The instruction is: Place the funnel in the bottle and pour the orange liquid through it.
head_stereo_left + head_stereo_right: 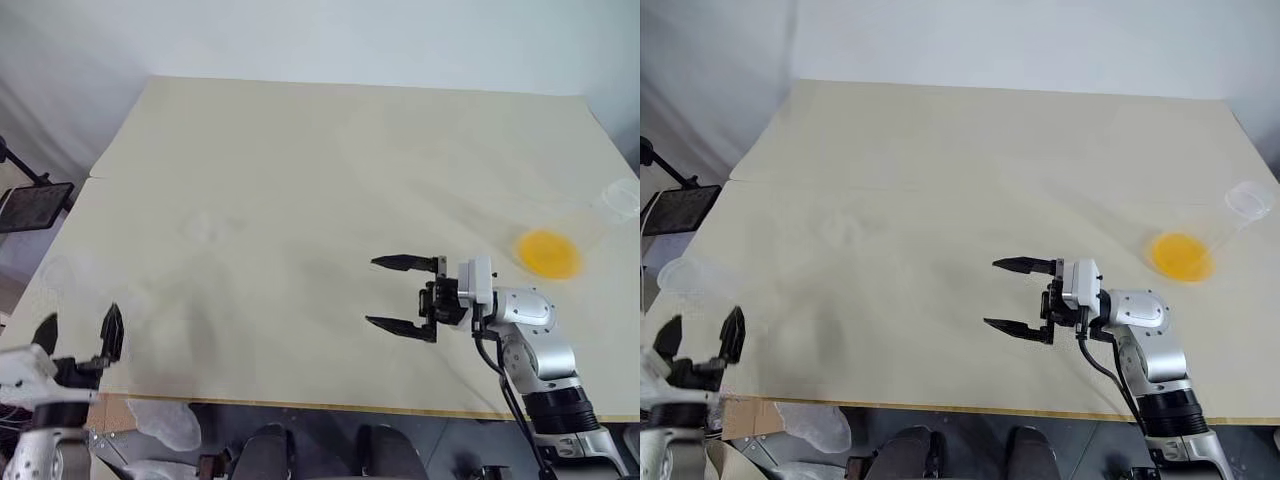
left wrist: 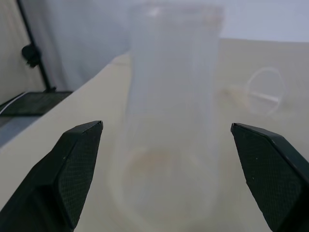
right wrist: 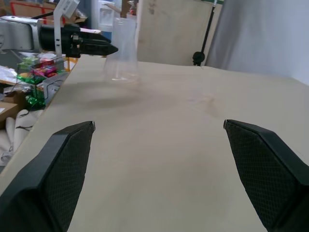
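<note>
Looking across the pale surface (image 1: 300, 180), I take the orange liquid (image 1: 548, 253) as my landmark: a bright, translucent yellow-orange patch, round, seen through clear glassware standing upright near the surface's right edge. That vessel's open mouth (image 1: 1251, 200) shows just beyond the patch, toward the right edge.

My right gripper (image 1: 405, 294) hangs over the surface to the left of the orange liquid, near it but apart, its black fingers spread wide and holding nothing.

My left gripper (image 1: 80, 333) sits well apart from the orange liquid, at the surface's near left corner, fingers also wide and empty. In its wrist view a colourless, see-through bottle (image 2: 169, 125) stands upright between the fingers, and a clear round-rimmed funnel (image 2: 264, 92) lies beyond it.

I can read no labels or writing on any glassware.
</note>
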Controlling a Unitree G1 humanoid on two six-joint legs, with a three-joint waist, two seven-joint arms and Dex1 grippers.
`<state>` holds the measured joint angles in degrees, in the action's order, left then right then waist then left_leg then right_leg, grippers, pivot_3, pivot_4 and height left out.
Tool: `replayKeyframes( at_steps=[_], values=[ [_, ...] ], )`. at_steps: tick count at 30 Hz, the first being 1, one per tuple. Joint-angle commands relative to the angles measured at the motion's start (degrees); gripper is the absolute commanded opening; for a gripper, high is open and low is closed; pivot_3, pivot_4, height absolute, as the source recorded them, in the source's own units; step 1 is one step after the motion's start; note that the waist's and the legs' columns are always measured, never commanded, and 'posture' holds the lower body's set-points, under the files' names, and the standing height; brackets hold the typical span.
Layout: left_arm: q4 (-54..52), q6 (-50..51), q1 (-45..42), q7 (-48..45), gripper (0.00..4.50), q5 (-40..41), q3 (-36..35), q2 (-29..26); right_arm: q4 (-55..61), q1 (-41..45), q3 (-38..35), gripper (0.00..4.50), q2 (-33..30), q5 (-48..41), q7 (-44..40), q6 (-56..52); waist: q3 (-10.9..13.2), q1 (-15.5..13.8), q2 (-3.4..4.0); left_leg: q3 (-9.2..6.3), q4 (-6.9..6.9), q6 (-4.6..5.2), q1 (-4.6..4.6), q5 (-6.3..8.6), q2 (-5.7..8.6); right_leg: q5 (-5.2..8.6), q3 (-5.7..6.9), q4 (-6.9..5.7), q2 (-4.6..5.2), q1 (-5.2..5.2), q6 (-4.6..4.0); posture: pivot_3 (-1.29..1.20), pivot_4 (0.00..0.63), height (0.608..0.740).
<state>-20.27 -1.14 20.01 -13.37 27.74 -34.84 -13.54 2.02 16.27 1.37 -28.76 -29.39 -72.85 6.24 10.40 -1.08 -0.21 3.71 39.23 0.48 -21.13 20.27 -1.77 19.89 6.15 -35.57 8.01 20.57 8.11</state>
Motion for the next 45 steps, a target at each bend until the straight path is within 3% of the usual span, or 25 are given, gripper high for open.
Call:
replayKeyframes(
  at_steps=[1,11,14,19,27,32,35,40,45],
  values=[
    [-2.28,2.94,-2.06,1.6,4.5,0.51,-1.14,-3.12,1.98,-0.93,-1.14,4.49,0.07,-0.73,0.62,0.52,0.0,0.16,0.0,0.0,0.0,0.0,-0.01,0.0,0.0,0.0,0.0,0.0,-0.01,0.01,0.0,0.0,0.15,0.74],
    [0.77,8.17,-8.44,0.09,4.5,1.82,-2.3,-10.66,3.57,-2.07,-0.81,4.49,0.29,-0.52,2.38,0.53,0.0,1.09,0.0,-0.02,0.0,-0.03,0.0,-0.02,-0.02,0.0,0.01,-0.03,-0.04,0.01,0.0,0.0,0.15,0.74],
    [0.74,8.8,-8.35,-0.03,3.95,1.48,-1.98,-10.5,4.14,-2.82,-0.85,4.5,0.26,-0.44,3.05,0.66,0.0,1.14,0.0,-0.04,-0.01,-0.03,0.0,-0.01,-0.01,0.0,0.01,-0.03,-0.03,0.01,0.0,0.0,0.15,0.74],
    [0.2,9.6,-7.75,-0.04,2.47,1.23,-1.89,-10.21,4.28,-3.21,-0.89,4.5,0.13,-0.31,3.4,0.93,0.0,1.14,0.0,-0.03,-0.01,-0.04,0.01,-0.02,-0.01,0.0,0.0,-0.04,-0.03,0.01,0.0,0.0,0.15,0.74],
    [-2.5,9.91,-11.37,-4.12,2.36,4.86,-0.74,-12.72,4.17,-3.17,-2.15,4.5,-0.38,0.23,4.85,1.36,0.0,1.14,0.0,-0.03,-0.01,-0.04,0.01,-0.01,-0.01,0.0,0.0,-0.04,-0.02,0.01,0.0,0.0,0.15,0.74],
    [-2.0,15.37,-27.84,-15.5,2.36,5.8,13.49,-21.21,4.9,-5.4,-8.25,4.5,-3.81,0.14,7.8,0.85,0.0,-0.68,-0.02,-0.11,0.04,-0.06,-0.04,-0.04,0.08,0.0,0.02,-0.08,0.0,0.0,0.0,0.0,0.15,0.74],
    [5.62,15.9,-40.55,-22.62,2.36,3.89,23.11,-20.89,5.82,-9.05,-13.27,4.5,-5.9,-0.05,10.22,0.63,-0.03,-0.76,0.02,-0.12,0.08,-0.01,-0.09,-0.02,0.17,-0.06,-0.01,-0.06,0.0,-0.03,0.04,0.0,0.15,0.74],
    [24.24,10.65,-58.88,-32.27,2.36,-3.09,37.56,-11.54,8.31,-18.24,-21.59,4.5,-7.13,0.53,13.47,2.04,-0.03,-0.29,0.02,0.06,-0.06,-0.01,-0.09,0.01,0.42,-0.1,0.1,-0.04,-0.08,0.05,0.09,0.0,0.15,0.74],
    [40.61,4.42,-67.75,-39.08,2.36,-8.71,46.21,-1.51,15.88,-28.13,-26.29,4.5,-4.28,1.28,18.22,2.35,0.01,-0.15,-0.04,0.3,-0.09,-0.04,-0.17,0.0,0.34,-0.1,0.23,-0.01,-0.21,0.07,0.1,0.0,0.15,0.74]
  ],
)
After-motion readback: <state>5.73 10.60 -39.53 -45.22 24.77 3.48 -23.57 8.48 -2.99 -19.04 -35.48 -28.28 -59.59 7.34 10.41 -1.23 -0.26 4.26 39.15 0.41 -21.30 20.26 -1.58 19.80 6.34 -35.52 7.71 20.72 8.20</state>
